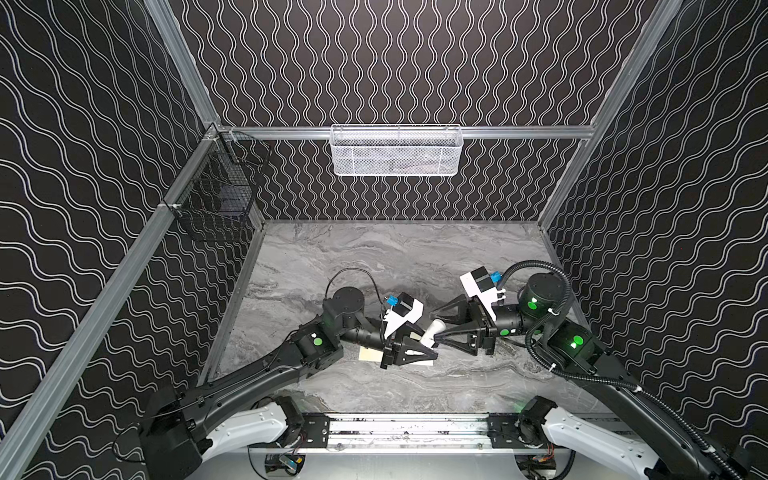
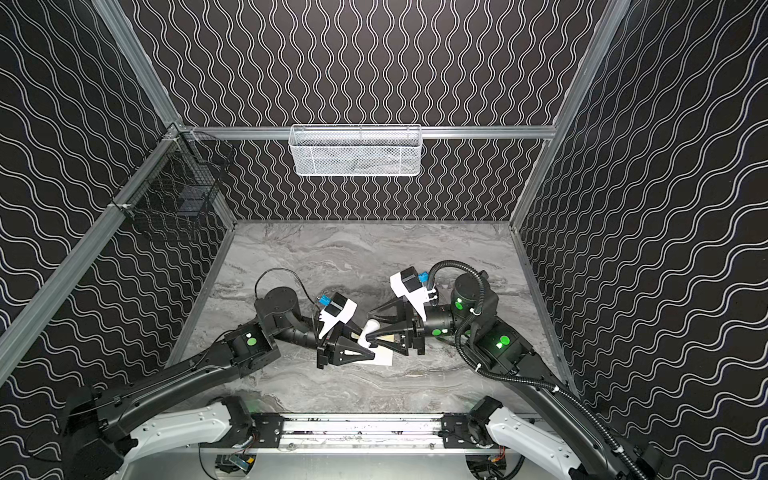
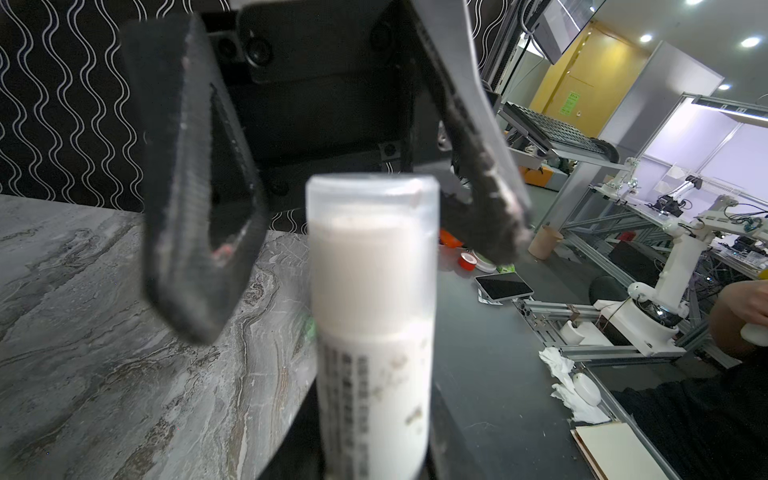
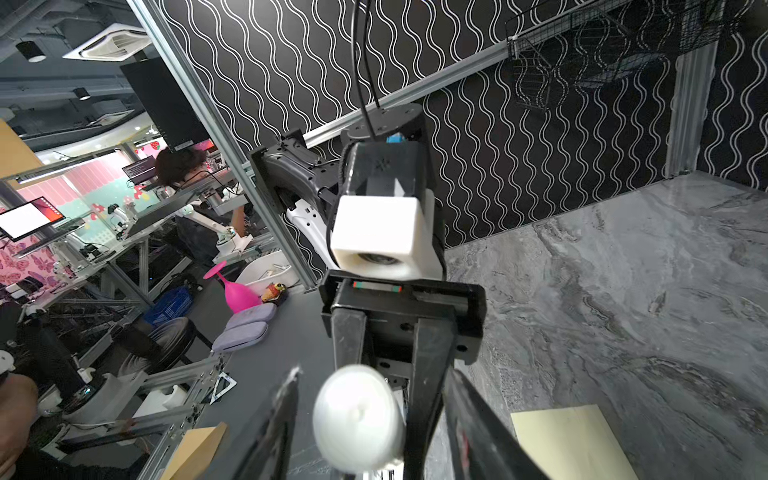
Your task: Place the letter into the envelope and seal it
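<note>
**Surroundings.** The envelope [image 1: 369, 355] lies flat on the marbled tabletop [image 1: 374, 257]. A white mesh basket [image 1: 395, 151] hangs on the back rail, well beyond the envelope. A black wire basket [image 1: 216, 199] hangs on the side wall, well apart from the envelope on the left arm's side.

**Obstructions.** In both top views the left gripper [image 1: 430, 348] and its wrist camera cover the middle of the envelope. Only its two ends show, plus a strip along its near edge. A white stick [image 1: 433, 330] is raised above the envelope's right-arm end, tilted towards the back wall. The letter cannot be made out as a separate sheet; the paler strip at the envelope's near edge may belong to it.

**Left gripper.** The jaws are narrowed onto the lower body of the white stick, one finger on each side, and carry it clear of the envelope. The capped end projects past the fingertips.

**Right gripper.** The right gripper [image 1: 434, 326] faces the left one above the same end of the envelope. Its jaws stand partly apart and straddle the stick's cap. In the right wrist view a gap shows between each finger [image 3: 187, 199] and the cap, so it grips nothing.
</note>
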### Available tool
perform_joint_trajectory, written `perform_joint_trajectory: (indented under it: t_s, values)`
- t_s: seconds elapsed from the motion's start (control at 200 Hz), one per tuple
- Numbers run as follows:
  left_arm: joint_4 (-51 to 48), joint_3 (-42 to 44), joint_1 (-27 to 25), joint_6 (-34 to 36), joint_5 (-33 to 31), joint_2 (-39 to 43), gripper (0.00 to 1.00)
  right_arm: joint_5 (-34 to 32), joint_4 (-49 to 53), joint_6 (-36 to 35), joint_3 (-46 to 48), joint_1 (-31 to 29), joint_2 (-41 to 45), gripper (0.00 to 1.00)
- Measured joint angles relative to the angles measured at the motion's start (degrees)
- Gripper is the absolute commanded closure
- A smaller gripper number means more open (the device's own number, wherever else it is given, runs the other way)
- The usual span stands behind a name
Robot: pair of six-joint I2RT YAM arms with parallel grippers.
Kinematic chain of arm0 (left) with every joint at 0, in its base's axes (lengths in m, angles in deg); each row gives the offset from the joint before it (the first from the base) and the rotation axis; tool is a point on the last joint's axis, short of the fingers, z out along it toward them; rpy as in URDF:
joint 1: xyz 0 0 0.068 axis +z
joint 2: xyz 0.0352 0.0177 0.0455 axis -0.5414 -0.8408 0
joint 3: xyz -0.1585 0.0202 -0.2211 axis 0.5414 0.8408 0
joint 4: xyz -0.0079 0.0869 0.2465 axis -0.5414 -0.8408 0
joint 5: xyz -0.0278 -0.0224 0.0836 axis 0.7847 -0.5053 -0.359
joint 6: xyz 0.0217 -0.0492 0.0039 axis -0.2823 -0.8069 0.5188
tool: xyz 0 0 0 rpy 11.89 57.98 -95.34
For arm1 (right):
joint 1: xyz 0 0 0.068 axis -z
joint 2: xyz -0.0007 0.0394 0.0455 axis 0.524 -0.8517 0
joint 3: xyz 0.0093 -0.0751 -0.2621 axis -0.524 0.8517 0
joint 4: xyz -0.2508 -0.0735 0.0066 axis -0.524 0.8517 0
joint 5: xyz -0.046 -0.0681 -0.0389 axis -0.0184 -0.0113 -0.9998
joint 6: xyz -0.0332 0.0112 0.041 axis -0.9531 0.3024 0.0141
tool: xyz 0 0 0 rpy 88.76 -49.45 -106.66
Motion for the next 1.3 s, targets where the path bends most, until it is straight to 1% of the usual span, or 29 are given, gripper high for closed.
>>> perform_joint_trajectory:
  t_s: [0.25,0.395,0.516,0.641,0.736,0.841,0.916,0.966,1.066,1.161,1.226,1.301]
  values:
    - [0.2,-0.02,0.0,0.0,0.04,-0.55,1.0,0.52,-1.01,0.61,-0.07,-0.72,-1.25,0.7]
    - [-0.74,-0.28,0.0,-1.16,-0.07,-0.31,1.0,-0.28,-1.53,0.28,-0.07,-0.76,-1.44,0.77]
    - [-1.31,-0.46,0.0,-1.2,-0.57,-0.28,0.77,-0.5,-1.36,0.09,-0.37,-0.76,-1.9,0.8]
    - [-2.19,-0.57,0.09,-1.25,-1.6,0.13,0.62,-1.55,-0.31,-0.5,-1.2,-0.76,-2.73,0.82]
    - [-2.32,-0.7,-0.02,-0.85,-3.06,0.85,0.55,-2.36,1.46,-0.2,-1.38,-0.83,-3.63,0.83]
    - [-2.99,-0.79,0.0,-0.57,-4.37,1.55,0.53,-2.89,3.17,-0.55,-1.86,-0.81,-4.33,0.83]
    - [-3.08,-0.79,0.0,0.13,-4.81,1.81,0.55,-2.86,3.34,-0.85,-2.01,-0.81,-4.59,0.84]
    - [-3.1,-0.79,0.04,0.28,-5.27,1.86,0.59,-2.84,3.34,-0.94,-2.1,-0.81,-4.83,0.84]
    - [-3.1,-0.61,0.07,0.2,-5.79,1.86,0.73,-2.51,3.48,-0.98,-2.14,-0.83,-4.96,0.83]
    - [-3.45,-0.57,0.13,-1.36,-6.88,1.77,0.86,-2.21,3.91,-2.58,-2.71,-0.79,-5.62,0.83]
    - [-3.54,-0.57,0.13,-1.9,-7.37,1.77,1.0,-2.12,4.33,-2.93,-2.97,-0.74,-6.01,0.83]
    - [-3.74,-0.59,0.13,-2.82,-7.5,1.77,1.0,-2.21,4.57,-2.99,-2.97,-0.74,-6.36,0.83]
